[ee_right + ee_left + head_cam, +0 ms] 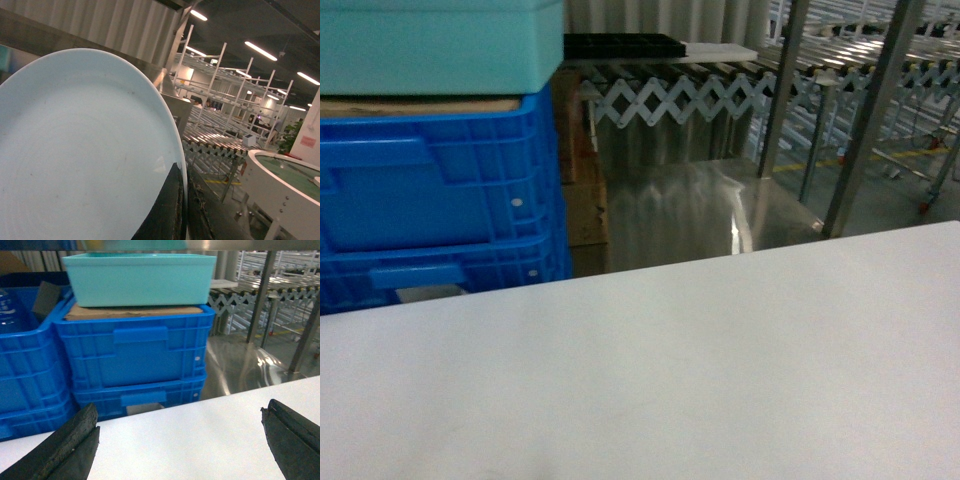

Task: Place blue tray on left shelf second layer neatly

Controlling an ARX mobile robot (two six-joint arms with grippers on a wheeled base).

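A pale blue round tray fills the left of the right wrist view, tilted on edge. My right gripper is shut on its rim, one dark finger inside the tray and one behind it. In the left wrist view my left gripper hangs wide open over a white tabletop with nothing between its fingers. The left shelf, with shiny steel uprights and roller rails, stands at the right beyond the table. Neither gripper nor the tray shows in the head view.
Stacked blue crates stand past the table's far left edge, with cardboard and a teal tub on top. A scissor-frame roller conveyor runs behind. A shiny steel surface lies below it. A round white machine stands at the right.
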